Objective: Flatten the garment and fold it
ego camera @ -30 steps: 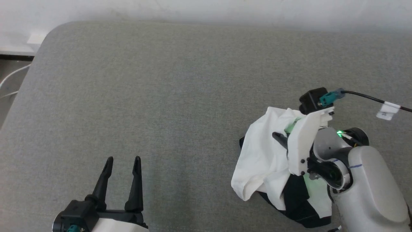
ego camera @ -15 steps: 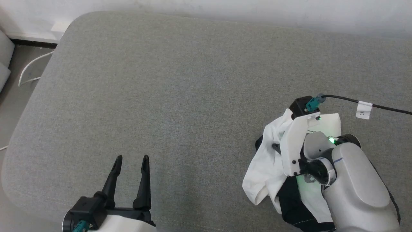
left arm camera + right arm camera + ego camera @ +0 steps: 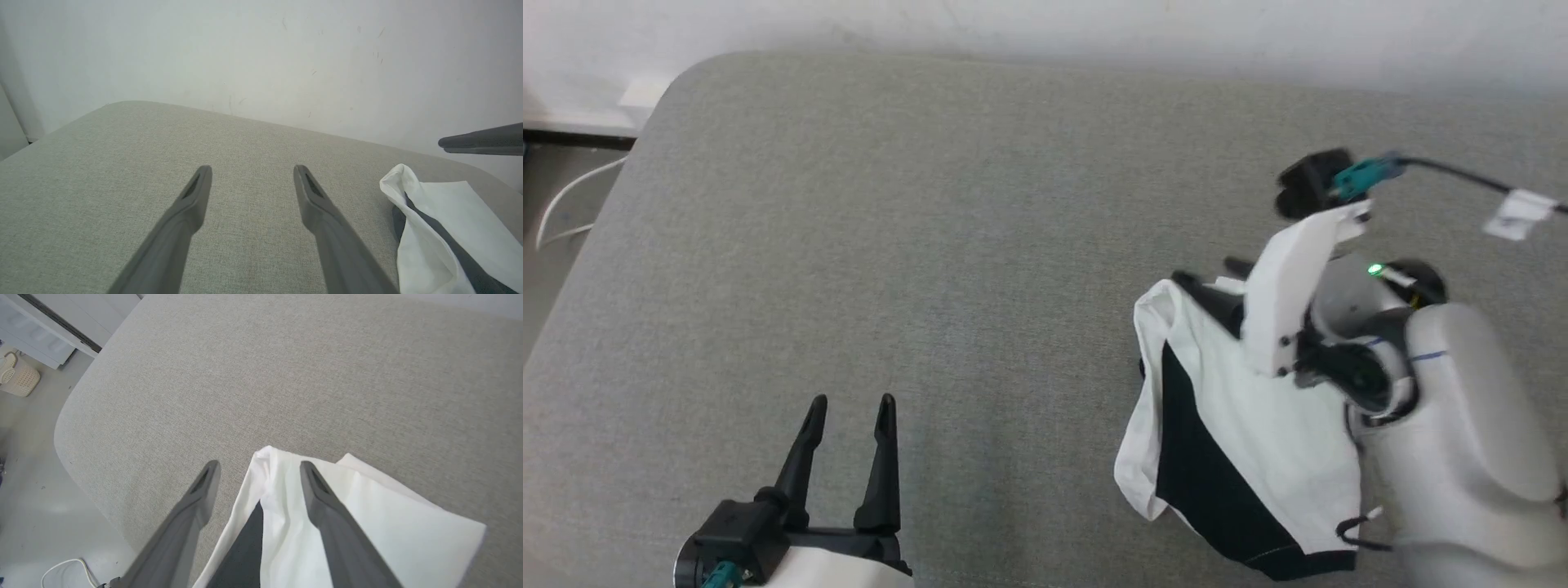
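Floor, far L: white cable (image 3: pixel 568 200) loops beside the tabletop's L edge.
Left pincer (image 3: pixel 851 400): near L, above bare grey cover. Fingers apart, gripping nothing, tips toward the far wall (image 3: pixel 1013 24).
Tabletop (image 3: pixel 931 204): grey woven cover w/ rounded corners. Far side meets the white wall.
Garment (image 3: pixel 1258 425): R side, toward the tabletop's near edge. Mostly flat, L edge rumpled, white w/ a black panel running diagonally. A white fold peaks at its far-L corner.
Right pincer (image 3: pixel 1210 275): R, at the garment's far end. Fingers spread wide, nothing clamped btwn them. Right wrist view: one finger over white cloth (image 3: pixel 367 522), the other over bare grey cover. Left wrist view: its finger hangs clear above the cloth (image 3: pixel 445 204).
Right arm (image 3: pixel 1462 425): pale forearm covers the garment's R part. Green light on the wrist. Black cable w/ white tag (image 3: pixel 1515 216) trails off R.
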Motion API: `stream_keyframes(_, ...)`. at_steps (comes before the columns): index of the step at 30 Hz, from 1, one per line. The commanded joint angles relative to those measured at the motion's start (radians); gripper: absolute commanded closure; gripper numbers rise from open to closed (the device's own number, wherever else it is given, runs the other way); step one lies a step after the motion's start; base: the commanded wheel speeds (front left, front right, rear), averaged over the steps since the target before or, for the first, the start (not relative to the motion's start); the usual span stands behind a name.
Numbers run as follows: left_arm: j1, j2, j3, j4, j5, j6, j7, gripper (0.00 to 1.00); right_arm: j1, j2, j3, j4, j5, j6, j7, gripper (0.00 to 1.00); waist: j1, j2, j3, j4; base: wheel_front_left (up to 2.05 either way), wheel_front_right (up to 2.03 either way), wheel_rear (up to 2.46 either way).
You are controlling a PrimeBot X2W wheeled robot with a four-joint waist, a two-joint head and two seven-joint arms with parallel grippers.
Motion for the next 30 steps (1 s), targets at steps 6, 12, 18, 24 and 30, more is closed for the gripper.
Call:
stream_keyframes(6, 0.023, 0.019, 0.009, -0.032, 0.008, 0.011, 0.008, 0.0, 0.132, -0.085, -0.125, -0.236, 0.001, -0.001, 0.034, 0.0, 0.0, 0.0, -0.005, -0.049, 0.0, 0.0, 0.0)
stream_keyframes(12, 0.022, 0.026, 0.008, -0.049, 0.005, 0.013, 0.014, 0.0, 0.32, -0.06, -0.255, -0.361, -0.007, -0.001, 0.054, 0.0, 0.0, 0.0, 0.023, -0.068, 0.0, 0.0, 0.0)
stream_keyframes(18, -0.002, 0.031, -0.003, -0.047, 0.004, 0.007, 0.019, 0.0, 0.384, -0.02, -0.288, -0.351, -0.008, -0.001, 0.03, 0.0, 0.0, 0.0, 0.055, -0.063, 0.0, 0.0, 0.0)
stream_keyframes(24, -0.018, 0.043, -0.009, -0.042, 0.007, 0.004, 0.022, 0.0, 0.375, -0.005, -0.307, -0.279, -0.019, -0.001, 0.011, 0.0, 0.0, 0.0, 0.069, -0.041, 0.0, 0.0, 0.0)
stream_keyframes(30, -0.028, 0.049, -0.015, -0.04, 0.008, 0.004, 0.023, 0.0, 0.352, 0.002, -0.317, -0.184, -0.019, -0.001, 0.003, 0.0, 0.0, 0.0, 0.077, -0.021, 0.0, 0.0, 0.0)
